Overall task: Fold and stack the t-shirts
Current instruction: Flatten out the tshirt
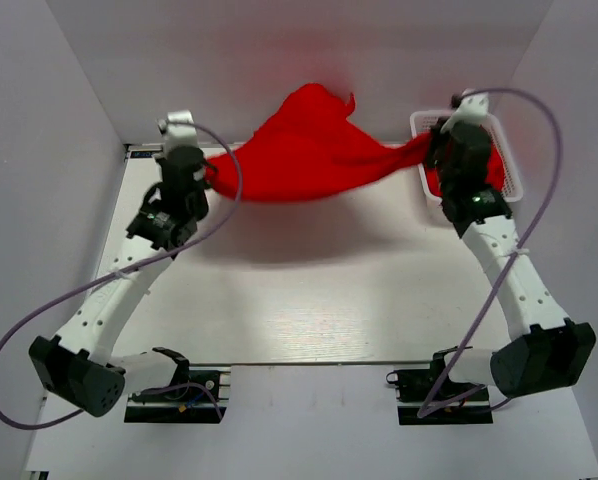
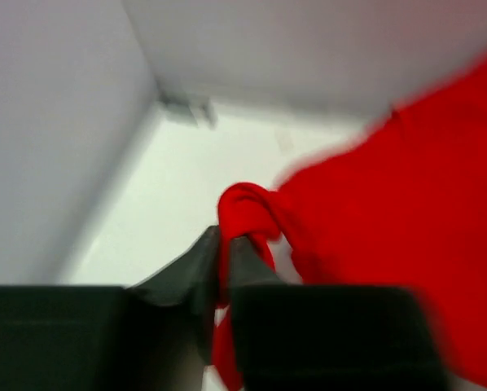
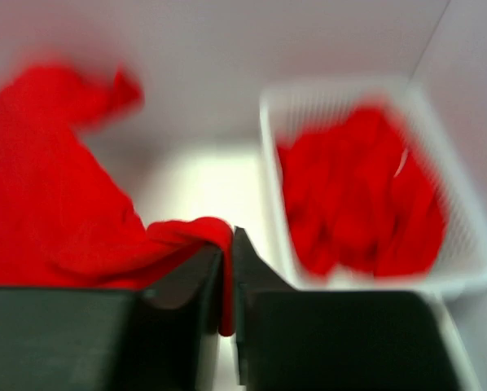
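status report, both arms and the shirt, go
Jaws of left gripper and right gripper shut on the red t-shirt, one end each. Shirt strung between them above the table. More red cloth in the white basket; nothing in the way.

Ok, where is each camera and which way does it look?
Top camera: high behind the robot, looking down at the white table; left arm and right arm stretch a red t-shirt between them.
Left wrist camera: on the left arm, looking past the left fingers toward the back left corner; they pinch the t-shirt.
Right wrist camera: on the right arm, looking past the right fingers, also pinching it, toward a white basket holding red cloth.
Shared: all see the held t-shirt; top and right wrist see the basket.
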Controlling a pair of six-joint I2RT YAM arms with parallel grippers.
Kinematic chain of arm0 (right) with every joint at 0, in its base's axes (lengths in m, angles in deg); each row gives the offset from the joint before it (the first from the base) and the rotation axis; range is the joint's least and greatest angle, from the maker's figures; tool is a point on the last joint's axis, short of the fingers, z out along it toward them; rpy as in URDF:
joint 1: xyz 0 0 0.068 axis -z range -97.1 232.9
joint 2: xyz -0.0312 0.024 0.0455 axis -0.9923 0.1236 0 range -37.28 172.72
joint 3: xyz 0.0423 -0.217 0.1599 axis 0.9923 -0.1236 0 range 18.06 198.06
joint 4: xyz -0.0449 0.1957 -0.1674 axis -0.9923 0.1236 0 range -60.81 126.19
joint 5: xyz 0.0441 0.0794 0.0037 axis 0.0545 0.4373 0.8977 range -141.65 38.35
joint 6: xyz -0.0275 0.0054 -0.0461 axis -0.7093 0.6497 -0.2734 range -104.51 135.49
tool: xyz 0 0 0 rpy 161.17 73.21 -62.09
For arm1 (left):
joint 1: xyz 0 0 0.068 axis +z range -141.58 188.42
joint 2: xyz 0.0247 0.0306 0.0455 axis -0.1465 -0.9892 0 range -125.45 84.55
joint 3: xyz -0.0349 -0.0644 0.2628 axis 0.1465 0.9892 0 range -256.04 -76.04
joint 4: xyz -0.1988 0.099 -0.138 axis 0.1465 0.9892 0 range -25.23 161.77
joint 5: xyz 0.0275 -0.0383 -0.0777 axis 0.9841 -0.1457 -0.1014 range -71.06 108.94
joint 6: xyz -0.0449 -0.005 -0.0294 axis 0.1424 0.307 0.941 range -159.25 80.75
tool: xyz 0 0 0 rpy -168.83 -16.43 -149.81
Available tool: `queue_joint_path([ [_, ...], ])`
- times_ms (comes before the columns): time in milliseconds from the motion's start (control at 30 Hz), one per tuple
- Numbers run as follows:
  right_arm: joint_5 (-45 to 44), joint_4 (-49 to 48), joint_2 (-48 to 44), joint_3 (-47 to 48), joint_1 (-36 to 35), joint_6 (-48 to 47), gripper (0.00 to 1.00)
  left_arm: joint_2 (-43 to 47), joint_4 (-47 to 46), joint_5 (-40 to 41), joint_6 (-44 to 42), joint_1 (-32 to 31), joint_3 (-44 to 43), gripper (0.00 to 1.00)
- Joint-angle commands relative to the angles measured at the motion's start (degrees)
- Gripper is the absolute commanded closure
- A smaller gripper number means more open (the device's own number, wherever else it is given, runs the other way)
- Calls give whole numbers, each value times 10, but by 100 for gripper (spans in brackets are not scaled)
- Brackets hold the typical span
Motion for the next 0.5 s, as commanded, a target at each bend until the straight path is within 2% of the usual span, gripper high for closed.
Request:
queue_joint_path([
  [0,34,60,2,-156,0,77,83,0,166,-148,268,-8,142,74],
  [33,42,70,-3,-177,0,86,74,0,209,-163,308,-8,155,73],
  [67,41,97,-6,-211,0,113,60,6,281,-197,340,-16,184,72],
  [133,32,122,1,-241,1,126,30,27,323,-236,399,-16,225,40],
  [200,27,177,13,-242,2,136,10,48,357,-265,421,-16,282,7],
  [233,18,189,18,-237,0,137,10,58,367,-266,433,-16,291,0],
  [333,2,230,28,-209,-1,139,10,90,386,-255,426,-16,283,0],
  [467,76,211,14,-199,-3,126,10,90,376,-187,404,-10,222,0],
])
